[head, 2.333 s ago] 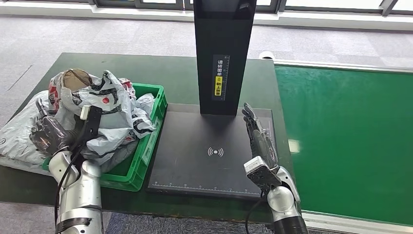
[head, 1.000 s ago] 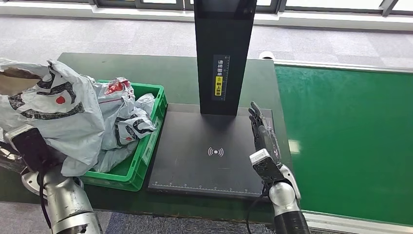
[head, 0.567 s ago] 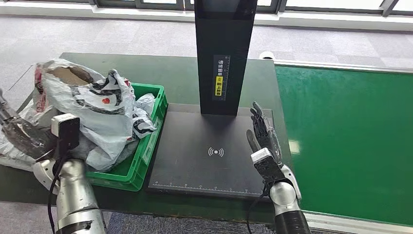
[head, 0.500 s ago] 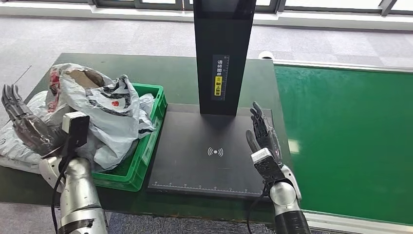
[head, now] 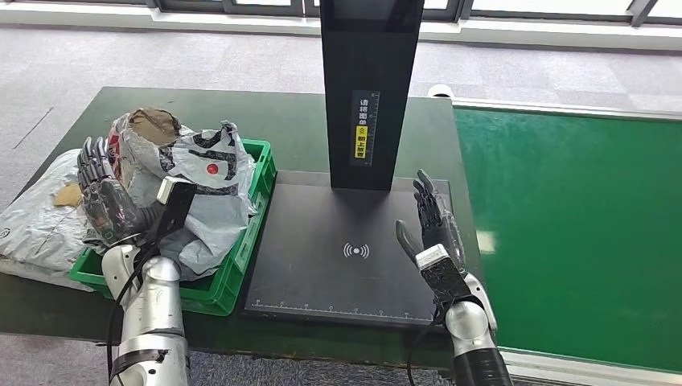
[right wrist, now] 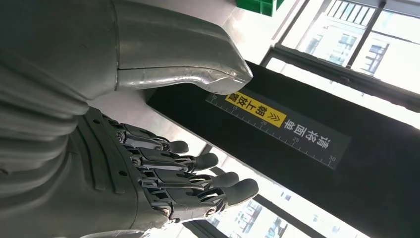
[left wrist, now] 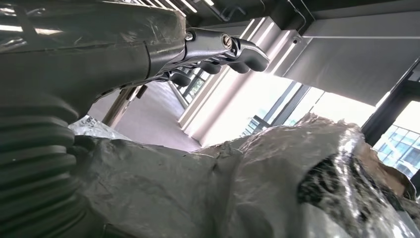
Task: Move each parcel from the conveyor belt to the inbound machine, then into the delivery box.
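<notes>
Grey plastic parcels (head: pixel 193 173) fill my green box (head: pixel 233 265), belt (head: pixel 563 225) seemingly bare, left hand (head: pixel 104 197) and right hand (head: pixel 430 221) released.

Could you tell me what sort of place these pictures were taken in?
Probably a parcel-sorting station or logistics demo area: a green conveyor belt runs beside a black inbound scanning machine with a tall column, and a green crate on the table holds grey plastic mail parcels.
</notes>
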